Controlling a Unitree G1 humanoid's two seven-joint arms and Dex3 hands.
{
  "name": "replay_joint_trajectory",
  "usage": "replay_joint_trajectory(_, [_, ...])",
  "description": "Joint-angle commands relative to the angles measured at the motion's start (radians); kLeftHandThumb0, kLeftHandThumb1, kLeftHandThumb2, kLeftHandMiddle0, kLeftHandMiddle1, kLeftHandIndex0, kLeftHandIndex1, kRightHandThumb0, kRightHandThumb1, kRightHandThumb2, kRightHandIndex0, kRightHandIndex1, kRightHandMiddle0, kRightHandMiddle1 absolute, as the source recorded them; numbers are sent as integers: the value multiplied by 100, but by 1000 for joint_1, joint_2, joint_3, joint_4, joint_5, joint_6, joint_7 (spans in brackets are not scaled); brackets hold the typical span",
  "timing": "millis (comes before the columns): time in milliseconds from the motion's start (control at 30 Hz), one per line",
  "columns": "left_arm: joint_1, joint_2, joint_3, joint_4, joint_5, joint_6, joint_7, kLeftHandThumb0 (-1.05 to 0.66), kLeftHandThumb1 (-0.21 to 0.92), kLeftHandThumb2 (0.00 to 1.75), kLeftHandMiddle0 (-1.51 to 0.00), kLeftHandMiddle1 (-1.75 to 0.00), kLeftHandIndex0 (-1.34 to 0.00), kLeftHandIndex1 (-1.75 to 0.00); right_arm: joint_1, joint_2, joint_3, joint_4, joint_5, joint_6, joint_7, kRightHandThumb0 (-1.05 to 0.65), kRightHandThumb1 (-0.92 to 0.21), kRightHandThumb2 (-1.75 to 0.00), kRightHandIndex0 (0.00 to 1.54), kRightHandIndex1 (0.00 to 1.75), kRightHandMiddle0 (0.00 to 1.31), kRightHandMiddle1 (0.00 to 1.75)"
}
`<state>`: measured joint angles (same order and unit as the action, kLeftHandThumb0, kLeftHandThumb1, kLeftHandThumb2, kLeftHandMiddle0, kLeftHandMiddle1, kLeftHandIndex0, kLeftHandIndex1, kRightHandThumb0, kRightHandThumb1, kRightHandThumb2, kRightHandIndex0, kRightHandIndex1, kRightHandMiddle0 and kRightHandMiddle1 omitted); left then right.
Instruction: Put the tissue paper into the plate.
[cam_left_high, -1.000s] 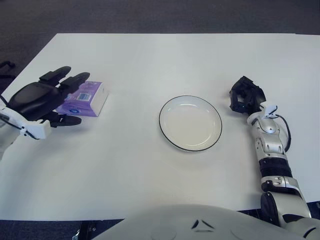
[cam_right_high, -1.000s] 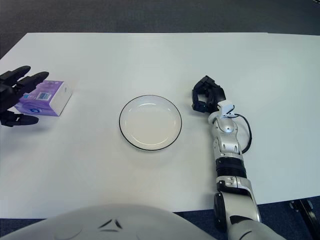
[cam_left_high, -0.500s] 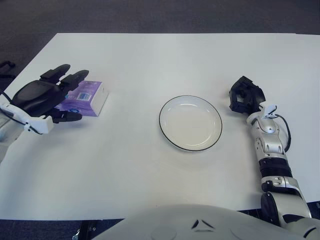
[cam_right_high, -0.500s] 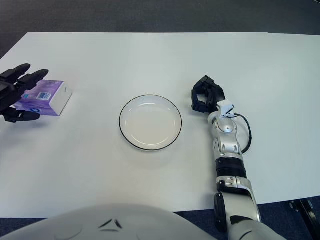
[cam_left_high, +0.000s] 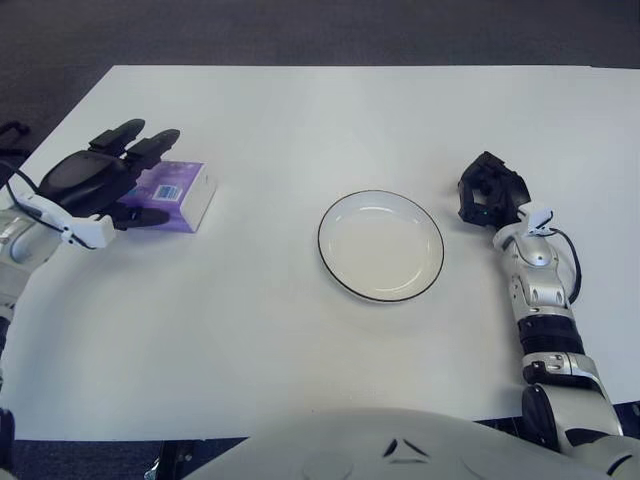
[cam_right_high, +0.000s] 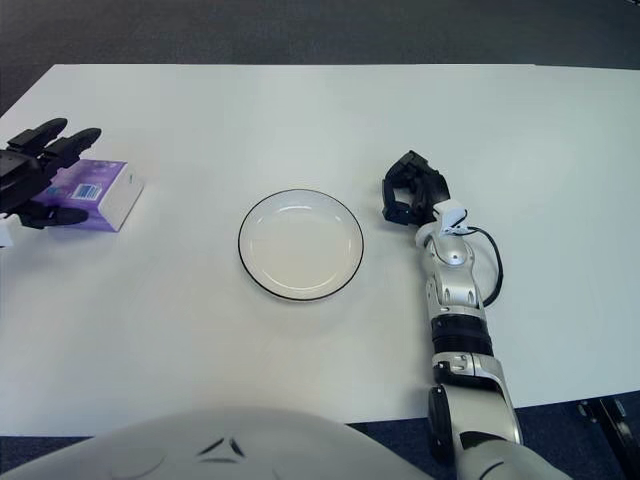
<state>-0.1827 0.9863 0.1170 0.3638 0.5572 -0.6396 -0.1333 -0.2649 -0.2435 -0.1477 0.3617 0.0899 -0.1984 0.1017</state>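
Observation:
A purple and white tissue pack (cam_left_high: 178, 194) lies flat on the white table, left of centre. My left hand (cam_left_high: 105, 178) hovers over its left end, fingers spread and pointing right, thumb below the pack's near side; it grips nothing. A white plate (cam_left_high: 381, 246) with a dark rim sits empty in the middle of the table, well to the right of the pack. My right hand (cam_left_high: 490, 194) shows just right of the plate with its fingers curled and nothing in them.
The white table (cam_left_high: 300, 340) spans the whole view, its far edge against dark carpet. My right forearm (cam_left_high: 538, 300) runs from the near right edge toward the plate. My own torso (cam_left_high: 400, 445) fills the bottom of the view.
My left hand has moved up and away from me, its fingers now reaching over the pack's left end. The pack, the plate and the right hand have not moved.

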Motion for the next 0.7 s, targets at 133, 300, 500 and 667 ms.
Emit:
replay_joint_trajectory(133, [-89,-21,-63,78,20,-12,48,-105,92,47,0,0,0,0,147,74,18,72,0,-10,-4,-45,-43,-118,120,175,53,175])
replay_joint_trajectory(300, [-120,-28,-93,116,12,-30,54,-105,92,43,0,0,0,0,150,75,18,70,2,-17,-2,-45,-43,-118,121,175,53,175])
replay_joint_trajectory(500, [-144,-33,-122,156,-14,-57,31,-105,92,44,0,0,0,0,151,75,19,68,-4,-14,-9,-45,-43,-118,122,175,53,175])
replay_joint_trajectory(667, [-161,-29,-154,182,-27,-75,-11,-105,92,46,0,0,0,0,156,73,21,58,-6,-10,-9,-45,-43,-118,122,175,53,175])
